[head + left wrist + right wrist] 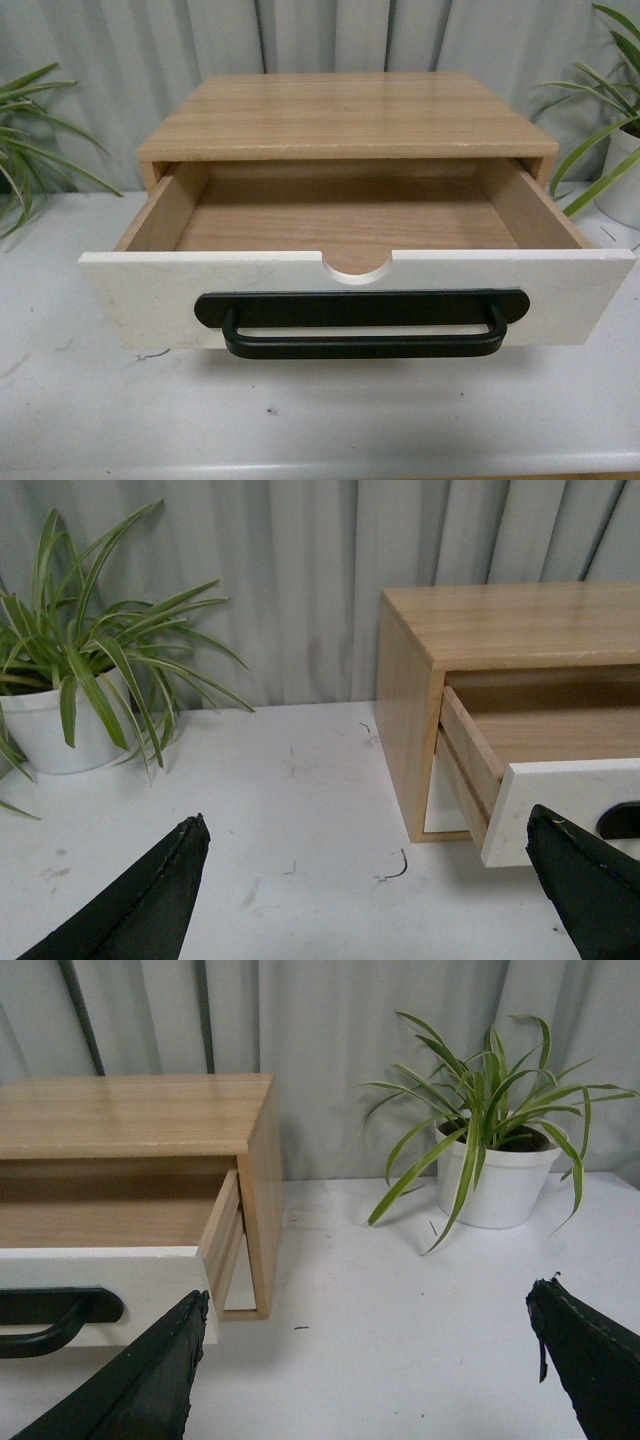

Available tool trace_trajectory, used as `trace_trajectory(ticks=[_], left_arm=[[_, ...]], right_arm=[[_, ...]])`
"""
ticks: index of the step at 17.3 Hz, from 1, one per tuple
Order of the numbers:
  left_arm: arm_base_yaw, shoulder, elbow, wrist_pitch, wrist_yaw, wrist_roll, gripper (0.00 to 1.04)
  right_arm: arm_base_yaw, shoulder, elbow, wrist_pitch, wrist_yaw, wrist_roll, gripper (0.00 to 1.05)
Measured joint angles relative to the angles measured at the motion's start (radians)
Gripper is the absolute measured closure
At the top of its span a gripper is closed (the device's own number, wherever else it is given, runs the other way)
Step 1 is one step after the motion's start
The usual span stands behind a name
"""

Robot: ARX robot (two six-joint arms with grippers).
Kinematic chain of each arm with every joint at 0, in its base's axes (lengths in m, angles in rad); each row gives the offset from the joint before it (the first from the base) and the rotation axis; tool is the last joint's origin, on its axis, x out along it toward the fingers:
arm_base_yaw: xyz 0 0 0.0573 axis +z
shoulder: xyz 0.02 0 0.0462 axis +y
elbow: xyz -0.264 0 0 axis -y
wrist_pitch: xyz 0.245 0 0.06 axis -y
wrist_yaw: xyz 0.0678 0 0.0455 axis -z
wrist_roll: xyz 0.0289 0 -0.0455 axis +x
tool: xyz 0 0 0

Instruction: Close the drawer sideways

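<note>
The drawer (150, 295) has a white front panel, a long black bar handle (360, 325) and a semicircular notch in its top edge. It stands pulled far out of the light wood cabinet (345, 115), its wood inside empty. No arm shows in the front view. My left gripper (370, 865) is open and empty above the table, left of the drawer's left corner (540, 805). My right gripper (365, 1345) is open and empty, right of the drawer's right corner (120, 1280).
A potted plant in a white pot (55, 725) stands at the back left, another (495, 1185) at the back right. Grey curtains hang behind the cabinet. The white table (320, 420) runs in front of the drawer to its near edge.
</note>
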Motion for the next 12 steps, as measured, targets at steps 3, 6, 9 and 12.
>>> trace_trajectory(ticks=[3, 6, 9, 12], left_arm=[[0.0, 0.0, 0.0, 0.0, 0.0, 0.0, 0.07], [0.0, 0.0, 0.0, 0.0, 0.0, 0.0, 0.07], [0.0, 0.0, 0.0, 0.0, 0.0, 0.0, 0.07], [0.0, 0.0, 0.0, 0.0, 0.0, 0.0, 0.07]], right_arm=[[0.0, 0.0, 0.0, 0.0, 0.0, 0.0, 0.06], [0.0, 0.0, 0.0, 0.0, 0.0, 0.0, 0.06], [0.0, 0.0, 0.0, 0.0, 0.0, 0.0, 0.06], [0.0, 0.0, 0.0, 0.0, 0.0, 0.0, 0.06]])
